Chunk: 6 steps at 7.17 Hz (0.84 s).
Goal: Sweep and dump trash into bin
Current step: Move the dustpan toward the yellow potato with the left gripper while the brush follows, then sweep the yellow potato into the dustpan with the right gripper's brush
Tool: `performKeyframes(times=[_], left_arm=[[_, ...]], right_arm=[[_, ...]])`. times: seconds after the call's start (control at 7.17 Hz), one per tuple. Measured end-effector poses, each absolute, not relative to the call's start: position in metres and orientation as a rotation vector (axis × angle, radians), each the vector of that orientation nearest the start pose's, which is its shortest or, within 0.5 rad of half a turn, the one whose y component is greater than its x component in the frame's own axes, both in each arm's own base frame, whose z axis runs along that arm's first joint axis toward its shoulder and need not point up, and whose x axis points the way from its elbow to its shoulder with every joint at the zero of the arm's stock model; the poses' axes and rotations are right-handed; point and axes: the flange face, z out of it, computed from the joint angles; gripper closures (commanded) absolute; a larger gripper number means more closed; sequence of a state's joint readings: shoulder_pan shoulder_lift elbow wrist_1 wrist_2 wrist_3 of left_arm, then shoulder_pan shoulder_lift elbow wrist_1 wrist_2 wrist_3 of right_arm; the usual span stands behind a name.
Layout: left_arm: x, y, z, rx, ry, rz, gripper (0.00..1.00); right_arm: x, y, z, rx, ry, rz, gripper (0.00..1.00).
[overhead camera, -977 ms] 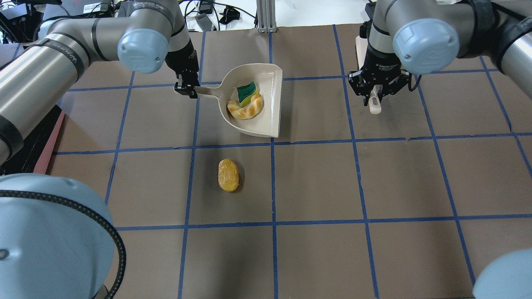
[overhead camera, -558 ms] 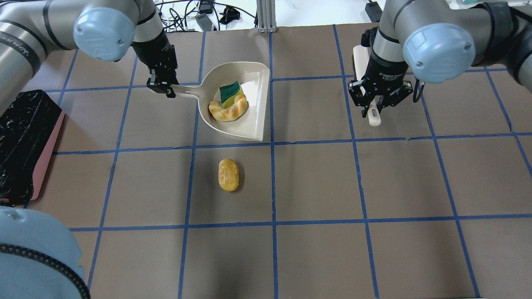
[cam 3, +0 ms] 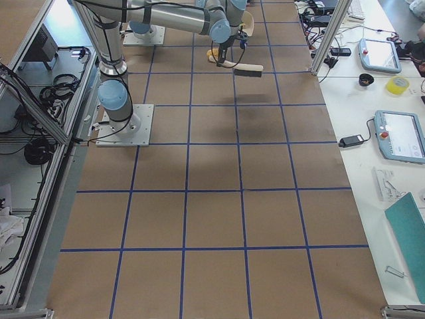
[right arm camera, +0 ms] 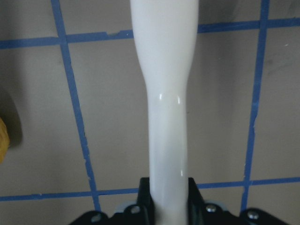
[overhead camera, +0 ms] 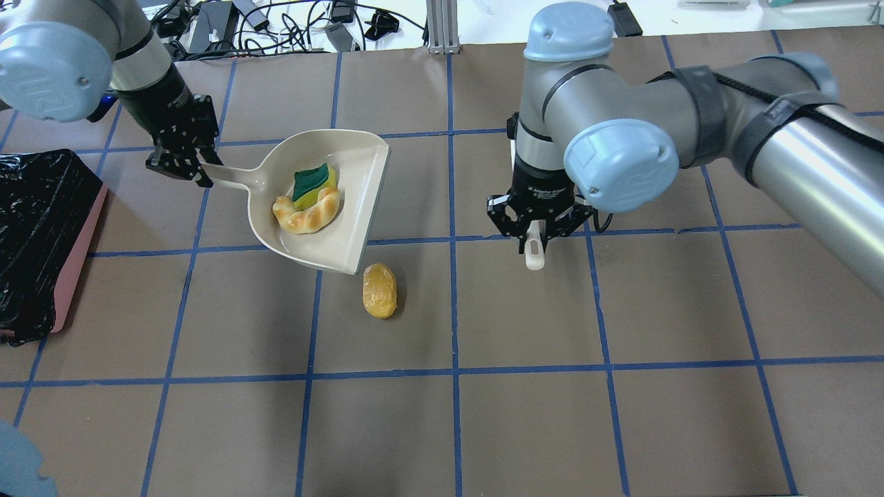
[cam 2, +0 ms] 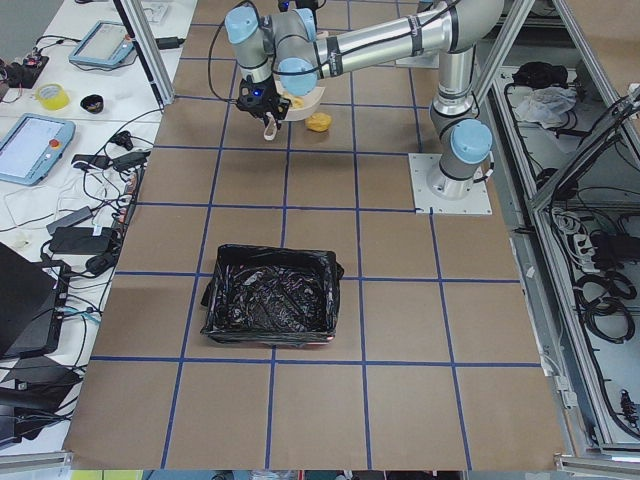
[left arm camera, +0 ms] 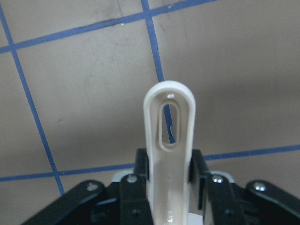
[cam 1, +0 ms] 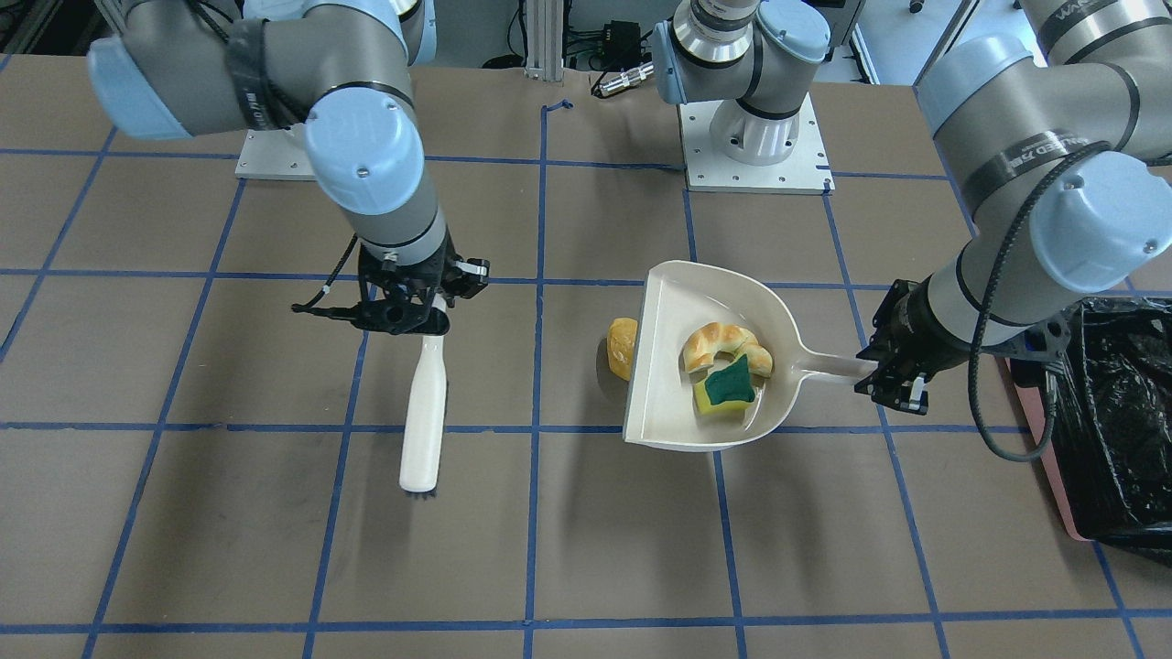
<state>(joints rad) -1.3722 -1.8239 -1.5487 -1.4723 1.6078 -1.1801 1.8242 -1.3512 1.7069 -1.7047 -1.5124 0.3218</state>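
Note:
My left gripper [overhead camera: 199, 172] is shut on the handle of the beige dustpan [overhead camera: 345, 235], which shows in the left wrist view [left arm camera: 168, 140]. The pan holds the golden-brown croissant piece [overhead camera: 307, 214] and the green sponge scrap [overhead camera: 311, 183]. The yellow-orange oval [overhead camera: 379, 290] lies on the table just off the pan's open lip; in the front view [cam 1: 623, 348] the pan's edge partly hides it. My right gripper [overhead camera: 532, 235] is shut on the beige brush [cam 1: 424, 412], right of the oval, bristles pointing away from the robot. The bin [overhead camera: 72, 266] stands at the table's left edge.
The brown table [overhead camera: 525, 414] is marked with blue tape lines. The bin [cam 2: 270, 300], lined with a black bag, lies left of my left gripper. Cables and devices sit beyond the far table edge [overhead camera: 331, 27].
My left arm has carried the dustpan leftward and nearer the oval, with croissant and sponge still in it. My right arm has carried the brush leftward and nearer, toward the table's middle.

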Motion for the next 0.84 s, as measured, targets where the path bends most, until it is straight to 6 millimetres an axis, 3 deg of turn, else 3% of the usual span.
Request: performKeyframes(times=[0.14, 0.42, 0.84], left_arm=[[0.002, -0.575, 0.361, -1.922, 2.325, 0.128, 1.0], [0.019, -0.553, 0.323, -1.936, 2.262, 0.003, 1.0], [0.023, -0.537, 0.281, -2.054, 2.13, -0.112, 1.0]], right_arm=[[0.29, -0.472, 0.307, 0.143, 3.138, 0.406, 1.0], [0.32, -0.454, 0.295, 0.153, 3.153, 0.42, 1.0], [0.362, -0.415, 0.268, 0.084, 3.17, 0.382, 1.0]])
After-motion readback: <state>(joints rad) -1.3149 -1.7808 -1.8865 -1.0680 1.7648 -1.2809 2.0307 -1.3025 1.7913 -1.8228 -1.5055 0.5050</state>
